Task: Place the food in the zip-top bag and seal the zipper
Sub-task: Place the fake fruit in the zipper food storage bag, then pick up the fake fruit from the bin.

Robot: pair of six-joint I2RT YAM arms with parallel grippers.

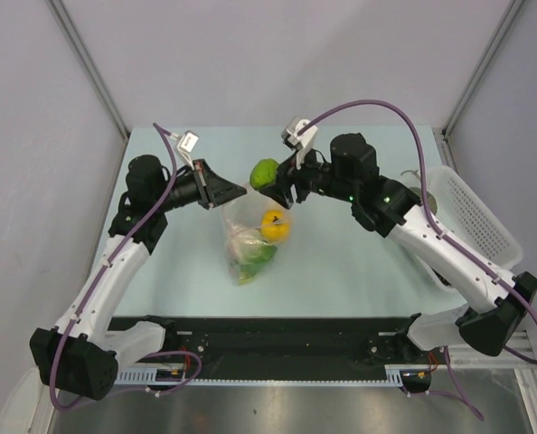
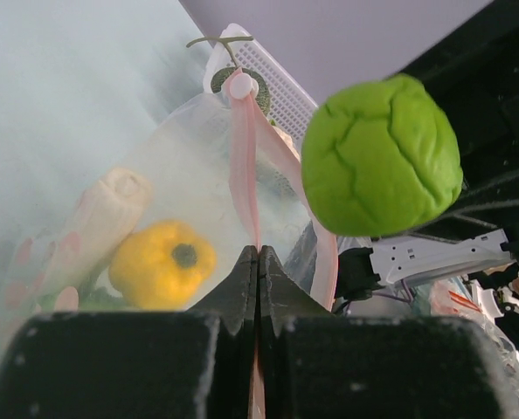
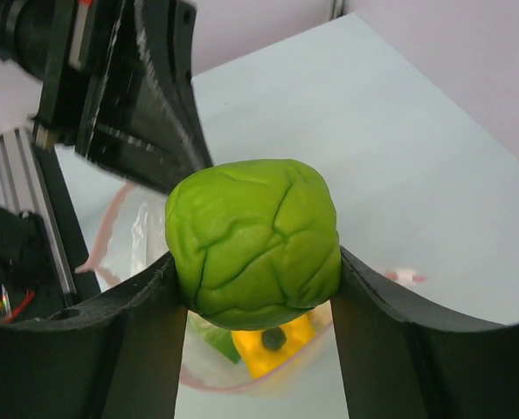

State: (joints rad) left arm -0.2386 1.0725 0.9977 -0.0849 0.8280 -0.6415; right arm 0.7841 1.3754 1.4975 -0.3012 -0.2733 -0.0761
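The zip-top bag [image 1: 250, 237] lies mid-table with its mouth lifted. My left gripper [image 1: 241, 193] is shut on the zipper [image 2: 242, 175], the pink strip pinched between the tips of the left gripper [image 2: 259, 255]. Inside the bag lie a yellow pepper [image 1: 274, 224], a pale white piece [image 2: 111, 205] and something green [image 1: 255, 262]. My right gripper [image 1: 273, 179] is shut on a round green food piece [image 3: 253, 236], held in the air just above the bag's open mouth [image 3: 111, 240]. The yellow pepper [image 3: 268, 345] shows directly below it.
A white latticed basket [image 1: 481, 217] stands at the right table edge, under the right arm, with dark items inside partly hidden. Grey walls close in the back and both sides.
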